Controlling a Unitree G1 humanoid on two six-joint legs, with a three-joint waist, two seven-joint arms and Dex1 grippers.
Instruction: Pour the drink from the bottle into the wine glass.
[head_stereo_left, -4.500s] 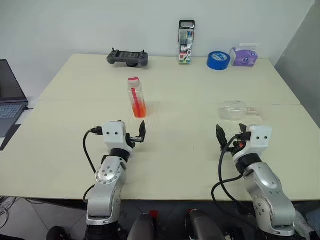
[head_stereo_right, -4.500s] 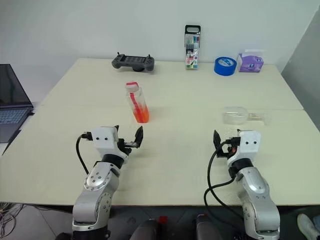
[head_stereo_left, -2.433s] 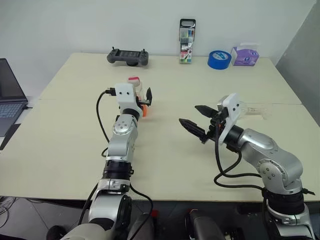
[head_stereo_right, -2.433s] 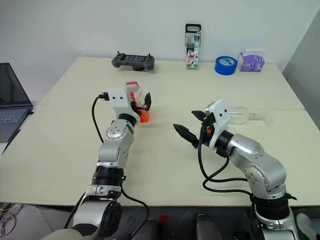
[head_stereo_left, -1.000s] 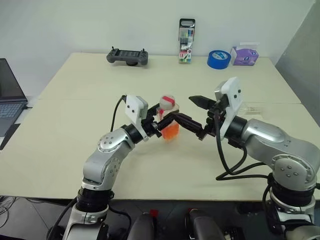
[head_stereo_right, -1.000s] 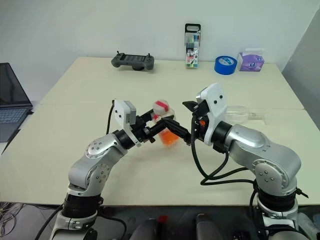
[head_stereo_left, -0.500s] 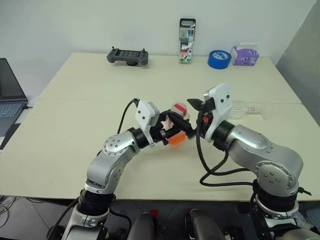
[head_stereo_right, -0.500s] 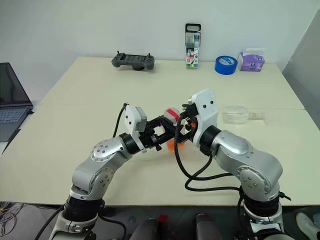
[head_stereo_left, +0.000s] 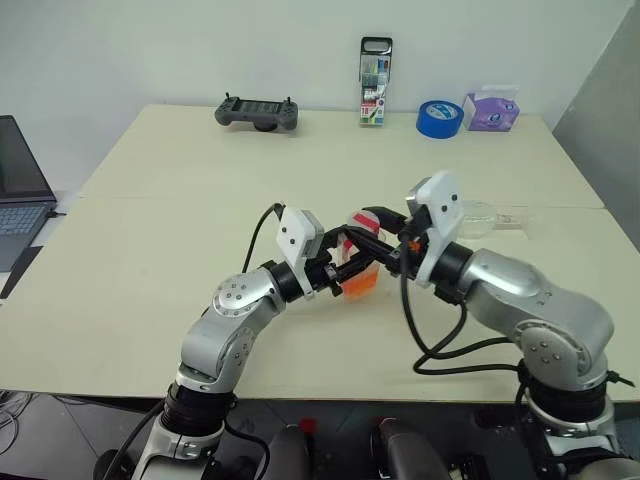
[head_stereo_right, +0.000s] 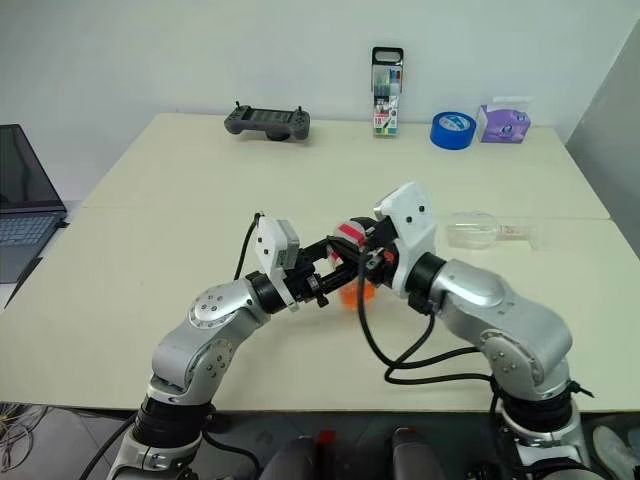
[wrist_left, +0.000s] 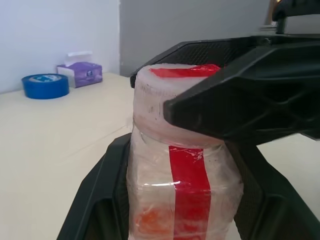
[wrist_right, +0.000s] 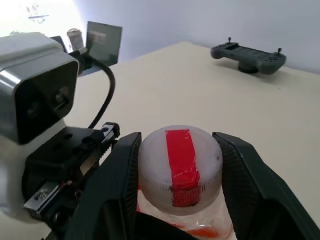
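The bottle (head_stereo_left: 358, 272) is a small clear plastic one with a red-and-white taped cap (wrist_right: 180, 165), held above the middle of the table. The orange-red drink (head_stereo_left: 360, 284) sits in its lower part. My left gripper (head_stereo_left: 343, 266) is shut on the bottle's body (wrist_left: 180, 195), one black finger on each side. My right gripper (head_stereo_left: 374, 234) comes in from the right, its two fingers (wrist_right: 122, 170) pressed against either side of the cap. The wine glass (head_stereo_left: 480, 215) lies on its side on the table, to the right behind my right arm.
Along the far edge of the table (head_stereo_left: 150, 260) stand a grey game controller (head_stereo_left: 256, 113), a tall clear marker case (head_stereo_left: 374, 83), a blue tape roll (head_stereo_left: 437, 119) and a purple tissue box (head_stereo_left: 489, 112). A laptop (head_stereo_left: 20, 190) sits off the table's left side.
The left gripper has carried the bottle a little to the right and nearer. The right gripper's fingers, wide apart a second ago, have narrowed onto the cap.
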